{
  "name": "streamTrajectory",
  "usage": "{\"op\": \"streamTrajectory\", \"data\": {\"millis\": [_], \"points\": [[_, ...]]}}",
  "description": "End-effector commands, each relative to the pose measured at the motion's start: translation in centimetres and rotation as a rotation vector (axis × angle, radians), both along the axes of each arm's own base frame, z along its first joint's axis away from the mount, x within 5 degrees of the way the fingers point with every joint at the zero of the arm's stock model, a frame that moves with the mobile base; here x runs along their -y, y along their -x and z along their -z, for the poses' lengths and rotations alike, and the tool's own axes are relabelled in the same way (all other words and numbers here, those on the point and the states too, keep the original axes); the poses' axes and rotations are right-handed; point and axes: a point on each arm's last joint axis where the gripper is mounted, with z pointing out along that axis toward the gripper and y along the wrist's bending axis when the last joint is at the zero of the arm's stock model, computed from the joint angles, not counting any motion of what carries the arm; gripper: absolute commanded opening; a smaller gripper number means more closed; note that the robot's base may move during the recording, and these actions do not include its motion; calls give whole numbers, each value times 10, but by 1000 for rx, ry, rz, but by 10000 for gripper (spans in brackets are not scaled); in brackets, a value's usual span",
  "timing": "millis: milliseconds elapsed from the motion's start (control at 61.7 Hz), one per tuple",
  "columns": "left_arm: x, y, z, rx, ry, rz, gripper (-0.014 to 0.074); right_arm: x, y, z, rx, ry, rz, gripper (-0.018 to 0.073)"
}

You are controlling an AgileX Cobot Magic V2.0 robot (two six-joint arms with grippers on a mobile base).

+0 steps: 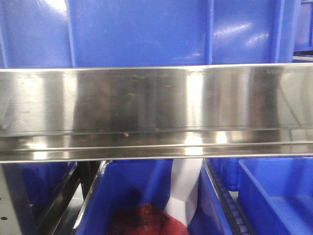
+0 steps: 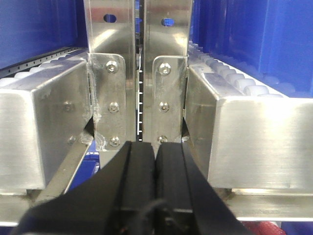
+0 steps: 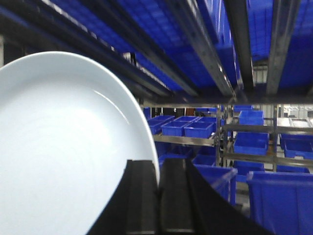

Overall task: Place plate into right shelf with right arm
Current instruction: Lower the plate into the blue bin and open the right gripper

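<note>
In the right wrist view my right gripper (image 3: 157, 164) is shut on the rim of the white plate (image 3: 63, 147), which stands on edge and fills the left half of that view. Steel rails (image 3: 205, 54) and blue bins of the shelf run overhead and beyond it. In the left wrist view my left gripper (image 2: 155, 149) is shut and empty, close in front of the shelf's steel uprights (image 2: 139, 93). The front view shows only a broad brushed-steel shelf rail (image 1: 156, 110) with blue bins (image 1: 146, 29) above and below. The plate and both arms are out of that view.
Below the rail in the front view, a blue bin (image 1: 132, 196) holds a red mesh bag (image 1: 146, 220) and a white strip (image 1: 186, 186). Another blue bin (image 1: 279, 196) sits at the lower right. Roller tracks (image 2: 234, 78) flank the uprights. More racks with blue bins (image 3: 254, 142) stand farther off.
</note>
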Motion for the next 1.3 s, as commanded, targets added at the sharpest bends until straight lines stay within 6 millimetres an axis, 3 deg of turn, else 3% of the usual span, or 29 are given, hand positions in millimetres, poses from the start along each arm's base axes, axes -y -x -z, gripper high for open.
{"op": "streamTrajectory", "data": {"millis": [0, 178, 324, 421, 567, 761, 826, 891, 988, 1101, 1280], "points": [[0, 0, -5, 82, 14, -4, -47, -4, -16, -34, -6, -18, 10, 55], [0, 0, -5, 82, 14, -4, -47, -26, -66, -78, -127, -18, -66, 55], [0, 0, -5, 82, 14, -4, -47, -46, -130, -106, -198, -6, -71, 55], [0, 0, -5, 82, 14, -4, -47, -62, -171, -114, -254, 21, -91, 55], [0, 0, -5, 82, 14, -4, -47, -84, -224, -113, -346, 75, -143, 55], [0, 0, -5, 82, 14, -4, -47, -113, -292, -92, -477, 141, -208, 59], [0, 0, -5, 82, 14, -4, -47, -118, -304, -86, -503, 156, -227, 77], [0, 0, -5, 82, 14, -4, -47, -123, -313, -80, -532, 171, -245, 152], [0, 0, -5, 82, 14, -4, -47, -127, -322, -72, -556, 179, -251, 353], [0, 0, -5, 82, 14, -4, -47, -128, -325, -68, -568, 185, -253, 650], [0, 0, -5, 82, 14, -4, -47, -128, -321, -70, -571, 197, -266, 634]]}}
